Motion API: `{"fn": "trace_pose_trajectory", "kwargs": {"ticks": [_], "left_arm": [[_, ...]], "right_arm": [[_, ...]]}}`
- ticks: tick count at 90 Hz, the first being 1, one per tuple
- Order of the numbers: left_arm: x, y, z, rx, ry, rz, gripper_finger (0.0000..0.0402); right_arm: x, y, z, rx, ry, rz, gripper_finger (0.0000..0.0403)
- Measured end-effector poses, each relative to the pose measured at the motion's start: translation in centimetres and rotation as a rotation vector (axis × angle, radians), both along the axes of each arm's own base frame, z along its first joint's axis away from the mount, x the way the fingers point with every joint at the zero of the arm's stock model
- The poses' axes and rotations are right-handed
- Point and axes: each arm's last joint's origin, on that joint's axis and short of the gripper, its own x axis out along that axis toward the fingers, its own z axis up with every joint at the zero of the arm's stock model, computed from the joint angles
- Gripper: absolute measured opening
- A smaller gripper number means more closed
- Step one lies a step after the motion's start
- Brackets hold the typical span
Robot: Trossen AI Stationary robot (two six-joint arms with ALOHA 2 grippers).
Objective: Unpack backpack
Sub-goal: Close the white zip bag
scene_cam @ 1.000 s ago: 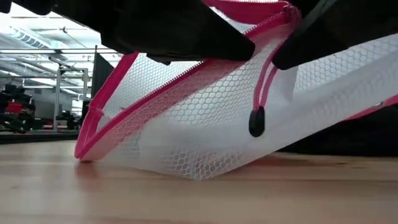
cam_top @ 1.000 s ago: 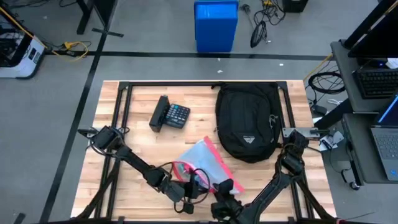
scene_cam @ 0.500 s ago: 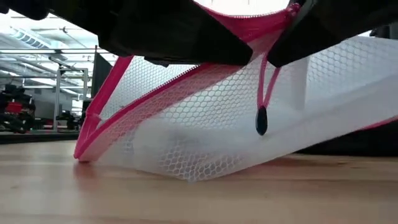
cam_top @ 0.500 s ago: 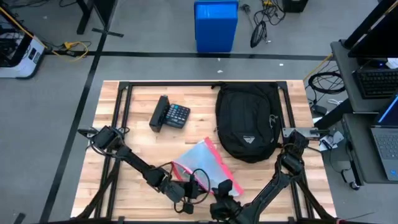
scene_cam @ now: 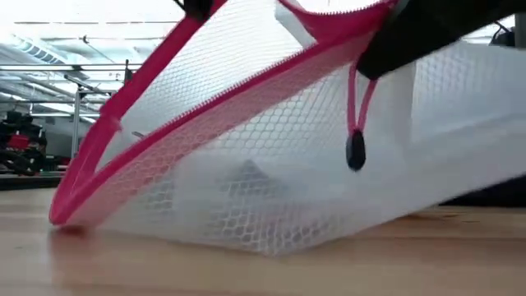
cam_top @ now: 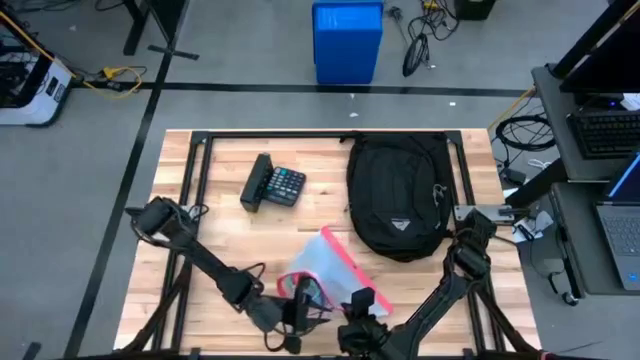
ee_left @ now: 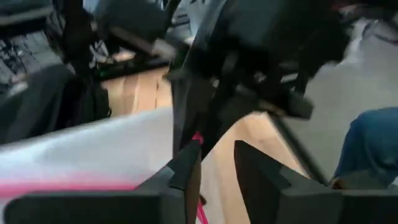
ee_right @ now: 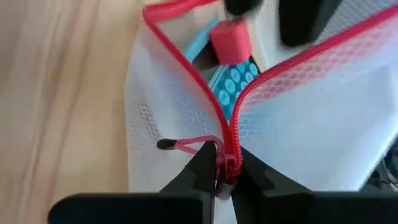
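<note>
1. The right gripper [ee_right: 222, 167] was pinched tight on the pink zipper edge of a white mesh pouch [cam_top: 322, 268]; the left gripper [ee_left: 214, 163], narrowly parted, held nothing visible beside it.
2. The backpack [cam_top: 398, 195], black and oval, lay beyond the pouch.
3. Its white triangular patch [cam_top: 401, 224] bore no legible writing.

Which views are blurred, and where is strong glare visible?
Left wrist view: motion blur throughout; the pouch and fingers are smeared. Low view: mesh sharp, room behind washed out by ceiling light. High view: even light. Right wrist view: zipper fairly clear, edges soft.
</note>
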Motion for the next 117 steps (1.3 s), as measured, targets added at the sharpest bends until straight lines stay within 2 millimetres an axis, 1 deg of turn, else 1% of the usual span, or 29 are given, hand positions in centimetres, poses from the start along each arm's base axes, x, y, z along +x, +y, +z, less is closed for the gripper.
{"fn": "trace_pose_trajectory", "kwargs": {"ticks": [11,24,34,41,52,67,78,88,107,113,117], "left_arm": [[-0.7,-0.7,0.6,0.061,-0.025,-0.044,0.0100],[-1.2,-1.4,0.2,0.193,-0.041,-0.077,0.0112],[-1.3,-1.5,-0.1,0.247,-0.036,-0.090,0.0135],[-1.1,-1.3,0.0,0.244,-0.041,-0.080,0.0160],[-0.6,-0.7,-0.1,0.242,-0.036,-0.059,0.0212],[0.1,-0.1,-1.2,0.224,-0.004,-0.040,0.0282],[0.6,0.1,-2.0,0.193,0.017,-0.022,0.0314],[0.8,0.3,-2.8,0.202,0.032,-0.017,0.0324],[1.5,1.0,-3.6,0.206,0.044,0.008,0.0325],[1.8,1.4,-3.9,0.189,0.057,0.031,0.0320],[2.0,1.7,-4.0,0.173,0.065,0.045,0.0310]], "right_arm": [[-0.1,-0.1,1.0,0.027,-0.011,0.003,0.0008],[-0.2,-0.2,1.5,0.044,-0.009,0.003,0.0010],[0.0,-0.3,1.5,0.063,0.008,-0.002,0.0010],[0.1,-0.5,1.5,0.077,0.021,-0.006,0.0010],[0.4,-0.8,1.5,0.086,0.022,-0.016,0.0010],[0.8,-1.1,1.4,0.092,0.022,-0.027,0.0010],[0.9,-1.3,1.4,0.105,0.030,-0.035,0.0010],[1.0,-1.3,1.4,0.113,0.031,-0.040,0.0010],[1.3,-1.5,1.4,0.120,0.025,-0.045,0.0010],[1.5,-1.6,1.4,0.122,0.023,-0.047,0.0010],[1.5,-1.7,1.4,0.125,0.022,-0.048,0.0010]]}}
